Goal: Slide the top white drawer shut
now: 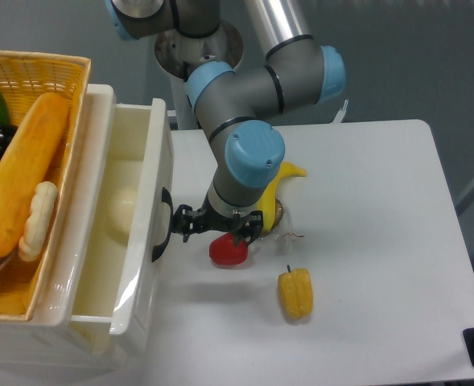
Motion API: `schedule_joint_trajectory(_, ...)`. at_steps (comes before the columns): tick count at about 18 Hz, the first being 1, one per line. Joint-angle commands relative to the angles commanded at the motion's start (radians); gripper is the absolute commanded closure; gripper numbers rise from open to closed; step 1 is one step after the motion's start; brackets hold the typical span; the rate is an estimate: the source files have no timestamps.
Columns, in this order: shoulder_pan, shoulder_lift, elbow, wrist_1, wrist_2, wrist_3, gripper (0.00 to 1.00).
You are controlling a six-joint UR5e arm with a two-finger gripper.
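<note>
One glossy rectangular top white drawer (132, 233)

White table (381, 201) bears a red pepper (228, 251), with a yellow pepper (295, 293) right of it and a banana (278, 181) behind.

Drawer (144, 241) at left of bench (365, 241), round item (124, 209) inside. Basket (35, 72) farther left, above drawer. End effector (190, 223) just right of drawer front; tomato (228, 250) beside, pepper (295, 293) right-front, banana (278, 181) behind.
</note>
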Motion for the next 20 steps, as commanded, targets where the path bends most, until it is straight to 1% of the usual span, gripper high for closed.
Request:
schedule_joint_trajectory(6,-0.020,0.000,0.000,0.002,0.000,-0.028,0.00)
schedule_joint_trajectory(20,-0.048,0.012,0.000,0.002,0.002,-0.031,0.00)
